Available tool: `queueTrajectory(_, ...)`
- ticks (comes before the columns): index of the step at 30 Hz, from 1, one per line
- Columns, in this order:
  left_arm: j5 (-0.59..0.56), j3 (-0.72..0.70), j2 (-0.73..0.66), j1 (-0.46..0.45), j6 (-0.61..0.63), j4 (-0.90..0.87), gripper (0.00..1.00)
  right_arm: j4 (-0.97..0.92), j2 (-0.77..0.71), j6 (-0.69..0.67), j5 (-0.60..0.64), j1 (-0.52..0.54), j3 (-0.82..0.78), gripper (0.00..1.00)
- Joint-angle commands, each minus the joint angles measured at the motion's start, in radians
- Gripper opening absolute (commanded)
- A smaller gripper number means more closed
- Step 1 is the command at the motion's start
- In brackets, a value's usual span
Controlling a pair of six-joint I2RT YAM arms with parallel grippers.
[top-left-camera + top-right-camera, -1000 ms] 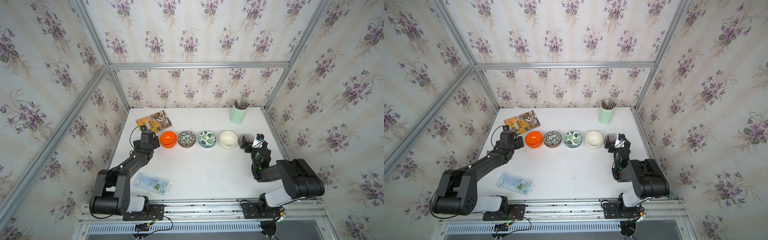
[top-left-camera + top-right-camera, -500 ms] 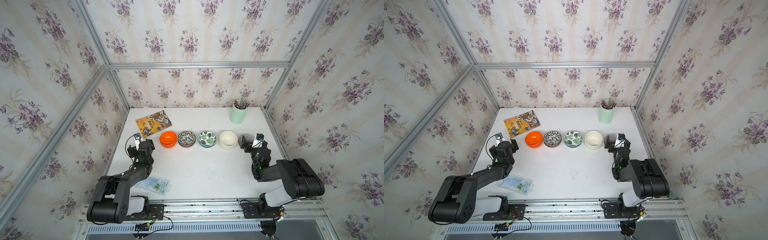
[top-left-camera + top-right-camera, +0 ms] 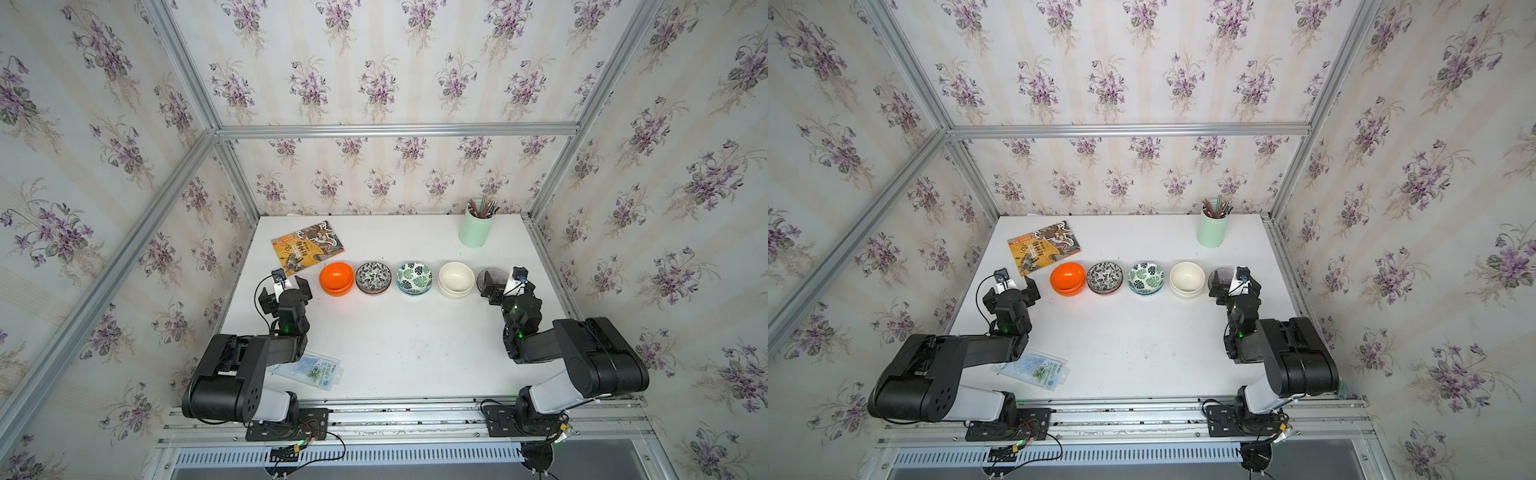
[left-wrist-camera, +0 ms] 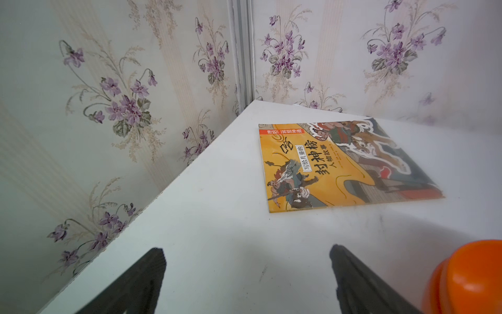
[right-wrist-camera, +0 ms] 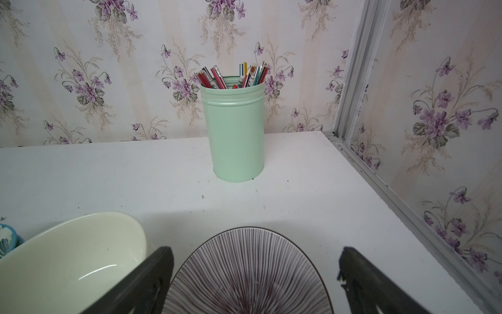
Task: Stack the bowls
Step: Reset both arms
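Your left gripper (image 4: 247,248) stands wide open and empty, just beside the glossy orange bowls (image 3: 336,277), which sit nested. Along the row, the black-white leaf-print bowls (image 3: 373,277), green leaf-print bowls (image 3: 414,277) and plain cream bowls (image 3: 456,278) look paired too. Your right gripper (image 5: 255,250), wide open and holding nothing, hangs over the purple radial-striped bowl (image 5: 250,271). Stacking seems finished, so your next move is to draw your left arm back to rest.

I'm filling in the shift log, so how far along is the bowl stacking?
Looks done: the orange bowls and cream bowls each sit nested as a pair; the green leaf bowl seems doubled too. In hand: nothing. The left pincer is open over bare table beside the orange pair, the right pincer open over the striped bowl. Left: possibly merging the five piles; whether the striped one is doubled is unclear.
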Motion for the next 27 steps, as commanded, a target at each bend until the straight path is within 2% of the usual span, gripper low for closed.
queueTrajectory(1, 0.068, -0.002, 0.006, -0.003, 0.039, 0.064, 0.97, 0.012, 0.001, 0.008, -0.003, 0.000, 0.004, 1.00)
queueTrajectory(4, 0.118, -0.022, 0.018, -0.004, 0.065, 0.112, 0.97, 0.011, 0.000, 0.008, -0.003, 0.000, 0.004, 1.00)
queueTrajectory(12, 0.146, -0.038, 0.030, -0.007, 0.081, 0.161, 0.97, 0.011, 0.001, 0.008, -0.003, 0.000, 0.004, 1.00)
queueTrajectory(17, 0.246, -0.030, 0.073, -0.007, 0.109, 0.162, 0.98, 0.012, -0.001, 0.008, -0.003, 0.000, 0.004, 1.00)
queueTrajectory(20, 0.258, -0.077, 0.168, -0.006, 0.130, 0.371, 0.99, 0.012, 0.001, 0.008, -0.003, 0.000, 0.004, 1.00)
queueTrajectory(27, 0.265, -0.087, 0.154, -0.005, 0.125, 0.374, 1.00, 0.011, 0.000, 0.008, -0.003, 0.000, 0.004, 1.00)
